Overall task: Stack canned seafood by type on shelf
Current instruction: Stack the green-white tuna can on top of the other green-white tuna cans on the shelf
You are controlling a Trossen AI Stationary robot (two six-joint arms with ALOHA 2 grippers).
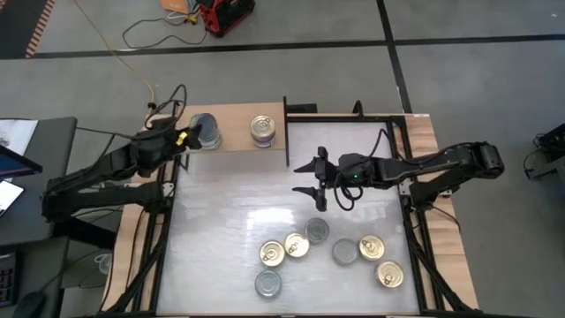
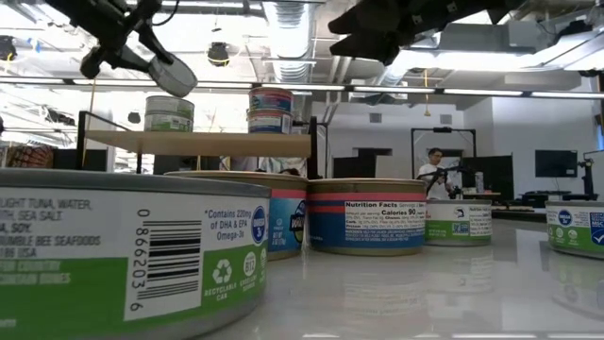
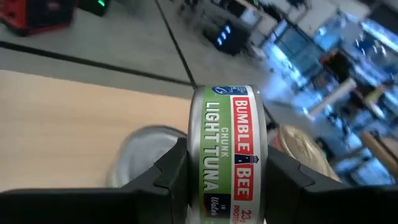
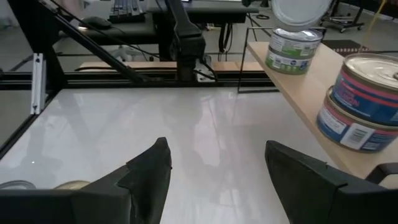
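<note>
The shelf, a light wood board with a dark upright panel, stands at the table's far left. On it sit a stack of two green-labelled tins and a stack of two red-and-blue tins. My left gripper is shut on a green Bumble Bee tuna tin, tilted just above the green tins on the shelf. My right gripper hangs open over the table's middle, nothing between its fingers. Several tins of canned seafood stand near the table's front. My left gripper pinches the tuna tin between its two fingers, one on each flat end, so the label wall faces the wrist camera. The fingers reach over the shelf from the table's left side. The tin is lifted clear and tilted on edge above the upper shelf tin's silver lid.
Gold-lidded tins and silver-lidded tins are scattered over the table's near half. The upright panel stands at the shelf's right end. Bare white tabletop lies between the shelf and the loose tins.
</note>
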